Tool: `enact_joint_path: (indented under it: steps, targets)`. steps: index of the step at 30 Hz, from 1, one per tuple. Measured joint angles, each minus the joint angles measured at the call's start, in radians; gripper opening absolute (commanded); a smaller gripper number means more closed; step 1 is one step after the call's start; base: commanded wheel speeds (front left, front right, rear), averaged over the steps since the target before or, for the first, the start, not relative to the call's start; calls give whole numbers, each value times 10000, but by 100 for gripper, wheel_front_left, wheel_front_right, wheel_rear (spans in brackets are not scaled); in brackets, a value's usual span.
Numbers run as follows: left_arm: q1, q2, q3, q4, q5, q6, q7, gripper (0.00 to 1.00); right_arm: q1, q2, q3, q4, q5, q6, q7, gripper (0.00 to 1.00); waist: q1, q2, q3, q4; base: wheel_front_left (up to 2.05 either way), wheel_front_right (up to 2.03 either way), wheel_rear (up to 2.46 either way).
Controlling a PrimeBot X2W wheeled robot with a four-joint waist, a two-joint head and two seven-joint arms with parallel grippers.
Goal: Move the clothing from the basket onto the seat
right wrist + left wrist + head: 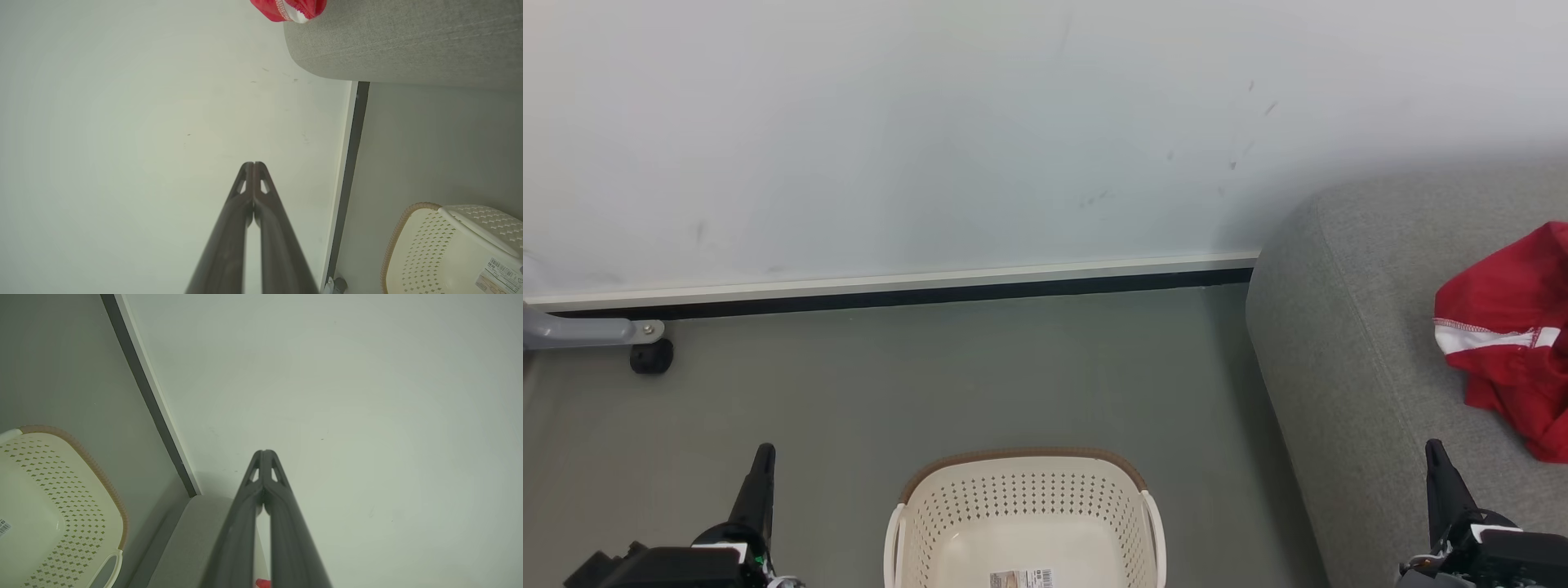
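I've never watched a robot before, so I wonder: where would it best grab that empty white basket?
Likely a side handle, from above: the basket stands upright, open top up, and its handles are thin loops standing off the rim, which the jaws could close around.

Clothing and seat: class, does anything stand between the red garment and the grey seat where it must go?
Nothing visible does. The clothing already lies on the seat, apart from the basket, whose visible inside shows just a label.
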Motion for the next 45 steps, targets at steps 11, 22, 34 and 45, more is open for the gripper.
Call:
enact_joint_path:
  steps: [11,22,34,45]
  targets:
    - [0,0,0,0,0,0,0,0,0,0,0,-2,0,0,0,0,0,0,0,0,0,0,0]
    - [0,0,0,0,0,0,0,0,0,0,0,-2,0,-2,0,0,0,0,1,0,0,0,0]
    - [0,0,0,-2,0,0,0,0,1,0,0,-4,0,0,0,0,0,0,1,0,0,0,0]
    - [0,0,0,-2,0,0,0,0,1,0,0,-4,0,0,0,0,0,0,1,0,0,0,0]
